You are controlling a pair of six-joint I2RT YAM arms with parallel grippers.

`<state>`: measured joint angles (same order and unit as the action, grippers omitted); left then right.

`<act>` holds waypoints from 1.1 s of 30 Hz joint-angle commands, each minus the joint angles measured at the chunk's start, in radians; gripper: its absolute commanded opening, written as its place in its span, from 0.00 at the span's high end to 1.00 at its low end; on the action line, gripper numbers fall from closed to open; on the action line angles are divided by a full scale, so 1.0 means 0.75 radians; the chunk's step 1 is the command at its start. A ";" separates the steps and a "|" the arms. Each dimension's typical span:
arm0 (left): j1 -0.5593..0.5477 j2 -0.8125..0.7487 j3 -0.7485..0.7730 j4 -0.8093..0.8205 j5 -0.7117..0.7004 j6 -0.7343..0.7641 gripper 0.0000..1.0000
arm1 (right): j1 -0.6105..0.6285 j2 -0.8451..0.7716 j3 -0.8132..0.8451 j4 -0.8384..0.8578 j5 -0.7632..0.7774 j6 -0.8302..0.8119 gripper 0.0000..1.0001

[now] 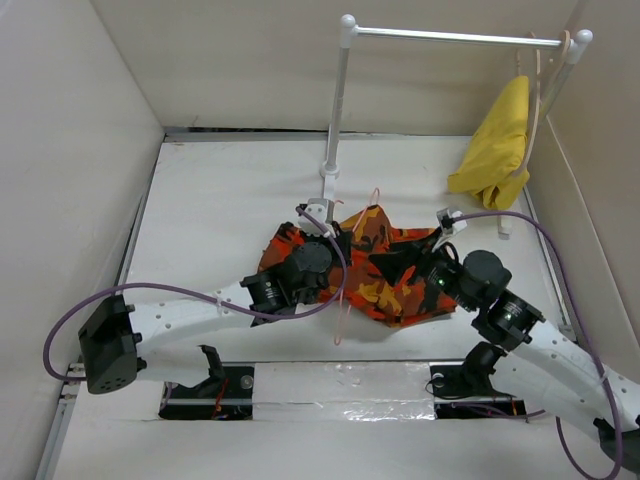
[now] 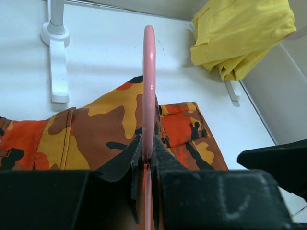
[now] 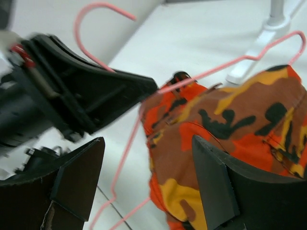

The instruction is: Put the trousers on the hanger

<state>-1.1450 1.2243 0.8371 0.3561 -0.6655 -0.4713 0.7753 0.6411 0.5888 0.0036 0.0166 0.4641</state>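
The hanger point(image 2: 149, 86) is pinched by the left fingers point(image 2: 117, 165); the right fingers point(image 3: 79, 175) are spread over the trousers point(image 3: 230, 124). One leg end should be gripped and threaded through.

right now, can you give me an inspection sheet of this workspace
surface: white table, mostly bare
job's things: camouflage trousers bunched mid-table; pink wire hanger crossing them
clutter: yellow cloth on a beige hanger at the white rail stand
grippers: left end effector shut on the hanger; right end effector open over the trousers, holding nothing
cables: purple cables loop along both arms
surroundings: white walls on three sides
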 commanded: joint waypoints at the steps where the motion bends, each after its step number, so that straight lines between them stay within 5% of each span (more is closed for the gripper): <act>1: -0.003 -0.088 0.086 0.047 0.028 0.015 1.00 | 0.105 0.024 0.037 0.044 0.086 0.103 0.21; 9: -0.003 -0.088 0.127 0.079 0.081 0.025 1.00 | 0.275 0.290 -0.034 0.347 0.107 0.197 0.24; 15: -0.003 -0.129 0.115 0.100 0.104 0.023 1.00 | 0.294 0.433 -0.034 0.441 0.115 0.218 0.37; 20: -0.003 -0.154 0.089 0.124 0.155 0.017 1.00 | 0.294 0.511 -0.057 0.574 0.086 0.246 0.60; 22: -0.003 -0.182 0.068 0.147 0.173 0.009 1.00 | 0.294 0.536 -0.059 0.598 0.062 0.271 0.82; 26: 0.015 -0.201 0.109 0.125 0.196 0.039 1.00 | 0.294 0.510 -0.083 0.711 0.031 0.326 0.96; 33: 0.027 -0.197 0.213 0.172 0.308 0.127 0.67 | 0.294 0.413 0.041 0.687 -0.008 0.357 1.00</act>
<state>-1.1290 1.1076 0.8963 0.3740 -0.4889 -0.4168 0.9936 1.0000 0.5304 0.4141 0.0315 0.7399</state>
